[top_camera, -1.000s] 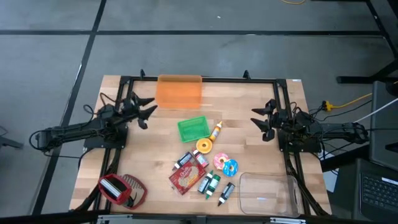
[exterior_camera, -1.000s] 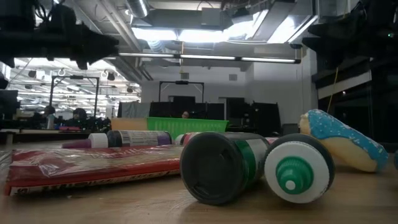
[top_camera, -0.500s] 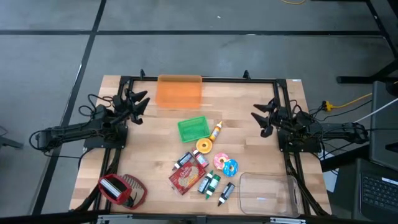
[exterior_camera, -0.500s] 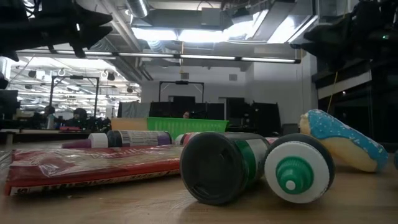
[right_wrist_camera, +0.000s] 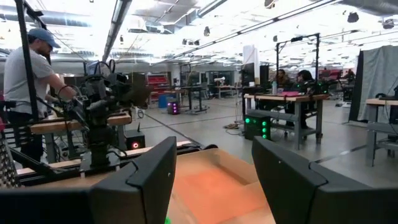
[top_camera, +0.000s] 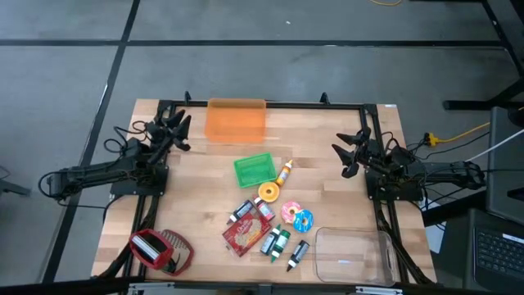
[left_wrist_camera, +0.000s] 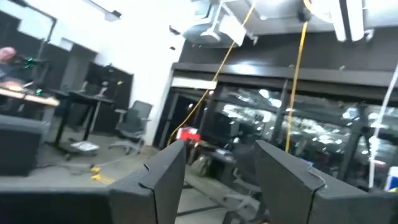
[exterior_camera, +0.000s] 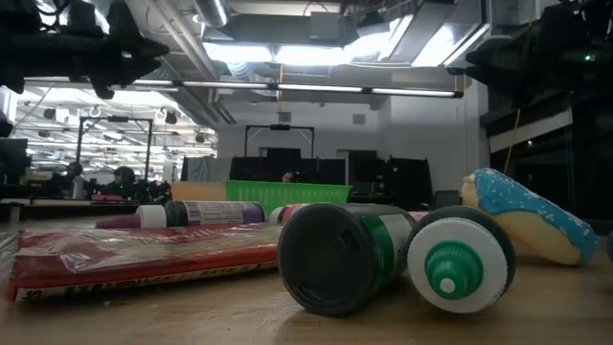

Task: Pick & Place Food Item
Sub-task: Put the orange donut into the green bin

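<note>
Several food items lie in the middle of the table: an orange donut (top_camera: 268, 192), a pink donut (top_camera: 291, 211), a blue-iced donut (top_camera: 304, 220) (exterior_camera: 527, 216) and a red snack packet (top_camera: 245, 233) (exterior_camera: 134, 254). My left gripper (top_camera: 175, 128) (left_wrist_camera: 217, 180) is raised at the table's left side. It is open, empty, and points toward the far edge and up into the room. My right gripper (top_camera: 350, 152) (right_wrist_camera: 211, 180) is raised at the right side, also open and empty. It faces the orange container (right_wrist_camera: 211, 183).
A green basket (top_camera: 254, 170), a small bottle (top_camera: 284, 172) and green-capped tubes (top_camera: 275, 242) (exterior_camera: 340, 257) lie near the food. An orange container (top_camera: 236, 120) sits at the far edge, a clear container (top_camera: 352, 256) at the near right, and a red-and-white object (top_camera: 160, 250) at the near left. A person (right_wrist_camera: 25, 81) stands beyond the table.
My left gripper has swung from pointing toward the table's middle to pointing toward the far edge, and has tipped upward. My right gripper has turned a little toward the far edge. Both stay open. Nothing on the table has moved.
</note>
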Controlling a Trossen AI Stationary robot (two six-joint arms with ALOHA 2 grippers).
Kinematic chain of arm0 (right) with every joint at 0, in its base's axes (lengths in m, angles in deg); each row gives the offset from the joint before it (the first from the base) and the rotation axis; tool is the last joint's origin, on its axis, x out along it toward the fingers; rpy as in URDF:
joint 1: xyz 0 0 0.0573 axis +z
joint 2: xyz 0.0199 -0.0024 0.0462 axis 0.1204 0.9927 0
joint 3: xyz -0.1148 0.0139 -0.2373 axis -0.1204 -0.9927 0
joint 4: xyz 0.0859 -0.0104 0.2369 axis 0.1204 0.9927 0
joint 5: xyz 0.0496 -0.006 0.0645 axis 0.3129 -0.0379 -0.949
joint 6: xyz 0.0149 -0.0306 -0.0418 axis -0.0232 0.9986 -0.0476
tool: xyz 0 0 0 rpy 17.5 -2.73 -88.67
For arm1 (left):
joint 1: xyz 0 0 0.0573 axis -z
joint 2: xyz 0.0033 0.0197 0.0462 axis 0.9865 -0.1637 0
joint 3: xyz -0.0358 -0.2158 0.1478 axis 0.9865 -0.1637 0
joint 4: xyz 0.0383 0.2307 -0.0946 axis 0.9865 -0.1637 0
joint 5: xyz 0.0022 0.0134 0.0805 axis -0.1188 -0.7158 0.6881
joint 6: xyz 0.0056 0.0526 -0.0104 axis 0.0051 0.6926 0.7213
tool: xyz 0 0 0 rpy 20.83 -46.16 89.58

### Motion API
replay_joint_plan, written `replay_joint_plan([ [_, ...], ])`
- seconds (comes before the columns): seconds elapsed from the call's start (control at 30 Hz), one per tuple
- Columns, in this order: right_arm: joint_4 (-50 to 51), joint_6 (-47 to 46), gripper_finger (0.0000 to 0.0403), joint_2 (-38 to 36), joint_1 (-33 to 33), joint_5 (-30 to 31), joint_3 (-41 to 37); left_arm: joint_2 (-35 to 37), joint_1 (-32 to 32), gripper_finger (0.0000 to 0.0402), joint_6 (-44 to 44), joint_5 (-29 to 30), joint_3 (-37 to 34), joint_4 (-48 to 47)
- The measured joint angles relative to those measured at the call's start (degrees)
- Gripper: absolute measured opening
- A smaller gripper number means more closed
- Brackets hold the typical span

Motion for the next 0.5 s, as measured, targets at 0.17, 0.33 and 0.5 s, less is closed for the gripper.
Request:
replay_joint_plan([
  [0.17,0.0,0.12,0.0213,0.0,0.0,0.79,0.0,0.02,-0.01,0.0185,-0.2,4.53,0.0,-1.63],
  [0.33,-1.18,2.76,0.0213,0.0,0.0,4.7,-0.04,0.01,0.01,0.0185,1.14,-4.22,0.0,-9.04],
  [0.5,-4.19,-3.68,0.0213,-0.02,0.0,0.88,-0.04,-0.03,-0.01,0.0185,0.63,-13.82,0.0,-13.8],
])
